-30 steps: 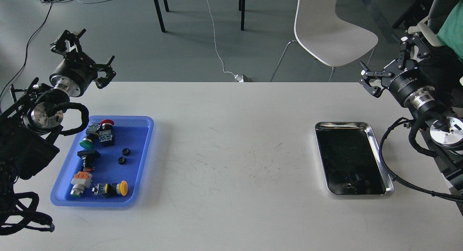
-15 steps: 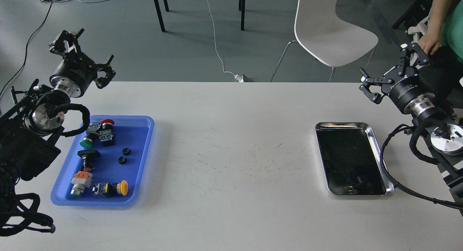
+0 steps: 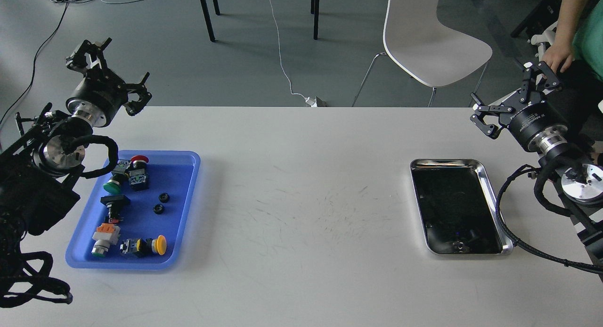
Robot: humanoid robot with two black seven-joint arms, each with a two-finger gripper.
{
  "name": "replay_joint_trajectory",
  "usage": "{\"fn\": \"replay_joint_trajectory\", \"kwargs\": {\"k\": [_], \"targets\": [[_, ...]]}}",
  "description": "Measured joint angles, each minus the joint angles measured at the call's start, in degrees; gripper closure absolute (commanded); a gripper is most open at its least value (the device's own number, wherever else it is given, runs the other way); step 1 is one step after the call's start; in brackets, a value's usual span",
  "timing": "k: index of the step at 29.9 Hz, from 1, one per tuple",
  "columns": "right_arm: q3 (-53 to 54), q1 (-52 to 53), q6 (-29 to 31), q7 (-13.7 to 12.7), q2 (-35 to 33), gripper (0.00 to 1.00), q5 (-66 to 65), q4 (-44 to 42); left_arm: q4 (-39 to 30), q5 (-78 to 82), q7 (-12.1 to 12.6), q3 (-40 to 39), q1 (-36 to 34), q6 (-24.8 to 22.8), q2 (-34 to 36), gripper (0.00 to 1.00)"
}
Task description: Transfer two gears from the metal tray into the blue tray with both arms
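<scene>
Two tiny black gears lie in the blue tray (image 3: 183, 176) on the table's left, one (image 3: 164, 197) just above the other (image 3: 159, 208). The shiny metal tray (image 3: 490, 195) sits on the right; its dark bottom shows only reflections. My left gripper (image 3: 110, 70) is open and empty, raised beyond the table's far left edge, behind the blue tray. My right gripper (image 3: 513, 98) is open and empty, raised at the far right edge, beyond the metal tray.
Several colour-capped push buttons (image 3: 123, 174) fill the blue tray's left side. A white chair (image 3: 424, 39) stands behind the table. A person's hand (image 3: 556, 58) is close to my right gripper. Cables trail from both arms.
My right gripper shifted slightly right and down. A person's hand came into view beside it. The left arm, gears and trays have stayed still.
</scene>
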Motion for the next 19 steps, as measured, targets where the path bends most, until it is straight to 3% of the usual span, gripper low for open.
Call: {"fn": "replay_joint_trajectory", "kwargs": {"k": [19], "targets": [[-0.5,0.1,-0.1,0.0,0.3,0.01,0.0,0.1,0.0,-0.1,-0.3,0.0,0.1,0.0,-0.1,0.02]]}}
